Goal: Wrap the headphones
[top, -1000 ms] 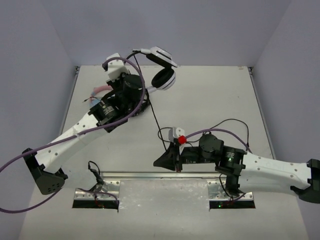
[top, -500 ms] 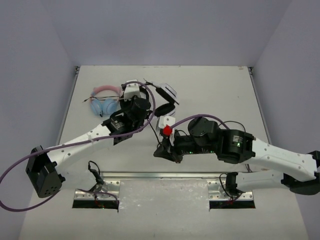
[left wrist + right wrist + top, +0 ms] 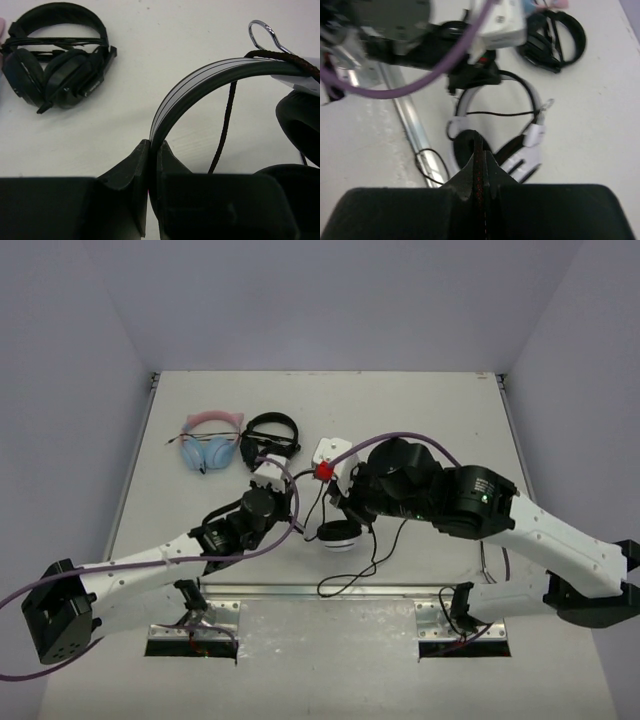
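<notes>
Headphones point(image 3: 200, 80) at mid-table point(image 3: 430, 410), toward near edge, betw. the two claws; can't tell if resting or lifted. White band w/ thin dark stripes, chrome slider loop at one end, fat black ear pads, white cups w/ black stripes. Thin black cable point(image 3: 350, 585) trails in a loose loop toward near edge; one strand hangs across inside the band's arc. L claw point(image 3: 150, 145) clamped on band near the middle of its arc. R claw point(image 3: 477, 142) fingers pressed together just over an ear pad; can't tell if cable is pinched. Black pair point(image 3: 55, 55) and cat-ear pair point(image 3: 210, 445) farther back-left, apart.
</notes>
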### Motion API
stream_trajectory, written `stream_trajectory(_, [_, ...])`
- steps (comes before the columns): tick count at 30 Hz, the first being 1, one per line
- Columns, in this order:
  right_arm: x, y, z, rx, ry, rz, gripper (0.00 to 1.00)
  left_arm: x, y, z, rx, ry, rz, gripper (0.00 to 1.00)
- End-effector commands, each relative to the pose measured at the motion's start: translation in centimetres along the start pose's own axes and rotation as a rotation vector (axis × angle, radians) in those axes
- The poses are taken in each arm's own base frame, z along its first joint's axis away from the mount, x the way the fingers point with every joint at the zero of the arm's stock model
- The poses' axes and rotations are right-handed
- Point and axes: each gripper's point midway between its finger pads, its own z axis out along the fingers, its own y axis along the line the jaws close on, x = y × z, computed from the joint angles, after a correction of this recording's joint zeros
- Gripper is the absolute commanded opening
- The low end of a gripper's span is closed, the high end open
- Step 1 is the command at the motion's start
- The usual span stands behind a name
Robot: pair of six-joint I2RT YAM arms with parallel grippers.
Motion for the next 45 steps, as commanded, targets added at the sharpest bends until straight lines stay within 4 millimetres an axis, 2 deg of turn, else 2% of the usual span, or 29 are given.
stream_trajectory(1, [1.0,-6.3,-1.0,0.181,0.065,-0.083,0.01,-3.6,-4.9,-1.8,0.197,-0.109,-0.088,0.0])
stream_trajectory(2, [1.6,-8.7,-1.5,0.24,0.079,-0.07,0.01,-3.3,-5.2,-2.2,0.205,-0.097,-0.089,0.0])
stream_trajectory(4, [1.8,-11.0,-1.5,0.295,0.08,-0.064,0.01,-1.2,-6.0,-3.3,0.223,-0.028,-0.098,0.0])
stream_trajectory(5, [2.4,-12.9,-1.7,0.341,0.098,-0.055,0.01,-0.9,-6.4,-3.9,0.248,-0.025,-0.11,0.0])
stream_trajectory(7, [3.2,-15.2,-1.3,0.378,0.109,-0.017,0.01,0.4,-7.6,-4.8,0.3,-0.003,-0.113,0.0])
stream_trajectory(12, [4.4,-19.2,-0.3,0.456,0.113,0.066,0.01,3.1,-8.9,-5.7,0.292,0.108,-0.023,0.0])
stream_trajectory(13, [5.5,-20.6,-0.6,0.491,0.104,0.117,0.01,3.0,-8.7,-6.0,0.272,0.098,-0.027,0.0])
stream_trajectory(14, [6.5,-20.9,-0.8,0.491,0.111,0.151,0.01,3.4,-8.1,-6.2,0.25,0.114,-0.022,0.0])
stream_trajectory(15, [6.8,-21.7,-1.0,0.505,0.084,0.18,0.01,3.3,-7.9,-6.3,0.237,0.116,-0.049,0.0])
stream_trajectory(16, [8.6,-22.8,-1.5,0.53,0.093,0.247,0.01,2.8,-7.5,-6.6,0.225,0.106,-0.061,0.0])
stream_trajectory(18, [9.4,-23.2,-1.6,0.528,0.082,0.267,0.01,2.4,-7.4,-7.1,0.238,0.114,-0.061,0.0])
stream_trajectory(19, [10.2,-22.9,-1.1,0.509,0.094,0.268,0.01,2.4,-8.0,-7.5,0.281,0.123,-0.06,0.0])
stream_trajectory(24, [11.5,-20.8,1.3,0.391,0.079,0.312,0.01,-1.4,-9.2,-9.7,0.401,0.046,-0.127,0.0])
stream_trajectory(27, [11.8,-20.4,1.9,0.37,0.066,0.326,0.01,-2.7,-9.9,-10.7,0.452,0.049,-0.125,0.0])
stream_trajectory(28, [12.4,-19.9,2.3,0.351,0.067,0.335,0.01,-4.0,-10.4,-11.3,0.48,0.038,-0.137,0.0])
stream_trajectory(30, [12.3,-19.6,2.5,0.344,0.044,0.339,0.01,-5.4,-10.7,-11.8,0.506,0.017,-0.151,0.0])
stream_trajectory(32, [12.9,-18.4,3.3,0.29,0.031,0.364,0.01,-7.7,-10.7,-12.6,0.516,-0.035,-0.193,0.0])
stream_trajectory(33, [13.9,-17.6,3.8,0.265,0.039,0.383,0.01,-8.6,-10.5,-12.7,0.509,-0.053,-0.214,0.0])
stream_trajectory(35, [13.7,-16.2,3.9,0.22,-0.008,0.424,0.01,-11.4,-9.3,-13.1,0.459,-0.123,-0.273,0.0])
stream_trajectory(36, [14.7,-15.5,4.5,0.204,-0.02,0.437,0.01,-12.3,-9.0,-13.4,0.453,-0.147,-0.287,0.0])
stream_trajectory(38, [13.4,-14.1,4.6,0.137,-0.11,0.465,0.01,-15.2,-8.6,-14.4,0.472,-0.228,-0.345,0.0])
stream_trajectory(39, [14.3,-12.9,5.2,0.096,-0.114,0.491,0.01,-16.2,-8.5,-14.9,0.486,-0.257,-0.355,0.0])
stream_trajectory(40, [12.3,-11.3,5.1,-0.01,-0.202,0.5,0.01,-18.1,-8.6,-15.9,0.519,-0.303,-0.388,0.0])
stream_trajectory(41, [13.2,-10.7,5.3,-0.018,-0.186,0.546,0.02,-18.3,-8.7,-16.0,0.527,-0.31,-0.387,0.0])
stream_trajectory(42, [11.4,-9.8,5.2,-0.092,-0.274,0.521,0.09,-20.3,-8.5,-16.8,0.545,-0.361,-0.415,0.0])
stream_trajectory(43, [12.0,-8.2,5.7,-0.148,-0.284,0.59,0.13,-21.1,-8.6,-17.0,0.551,-0.381,-0.424,0.01])
stream_trajectory(44, [9.8,-8.2,5.2,-0.169,-0.406,0.532,0.16,-22.4,-8.5,-17.5,0.556,-0.417,-0.452,0.0])
stream_trajectory(45, [11.0,-6.3,5.8,-0.225,-0.409,0.557,0.18,-24.0,-8.4,-18.1,0.56,-0.449,-0.476,0.0])
